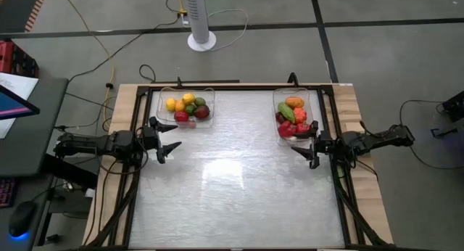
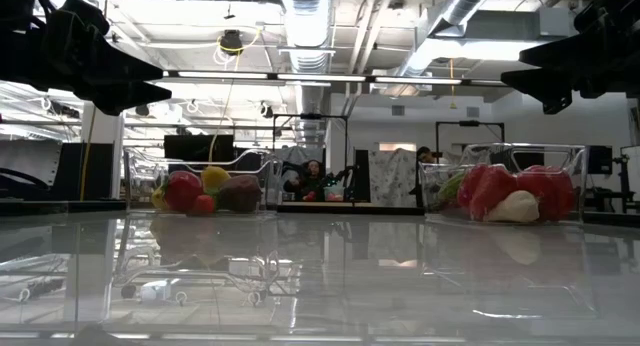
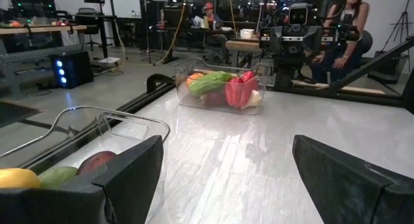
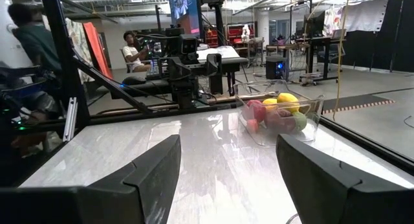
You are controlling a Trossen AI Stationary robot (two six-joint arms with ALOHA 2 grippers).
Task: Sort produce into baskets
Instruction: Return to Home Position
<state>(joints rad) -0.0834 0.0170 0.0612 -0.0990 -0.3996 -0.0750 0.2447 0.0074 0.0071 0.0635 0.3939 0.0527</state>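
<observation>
Two clear plastic baskets stand on the white table near its far edge. The left basket (image 1: 186, 107) holds yellow, green, red and dark produce (image 1: 190, 106). The right basket (image 1: 293, 114) holds orange, green and red produce (image 1: 293, 117). My left gripper (image 1: 169, 140) is open and empty, in front of the left basket near the table's left edge. My right gripper (image 1: 304, 148) is open and empty, just in front of the right basket at the table's right edge. In the low view both baskets (image 2: 205, 189) (image 2: 505, 189) rest flat on the table.
The white table top (image 1: 232, 178) lies bare between and in front of the baskets. Dark frame rails (image 1: 335, 120) run along the table's sides. A white fan base (image 1: 201, 39) stands on the floor beyond the far edge. People sit in the room beyond (image 3: 349, 17).
</observation>
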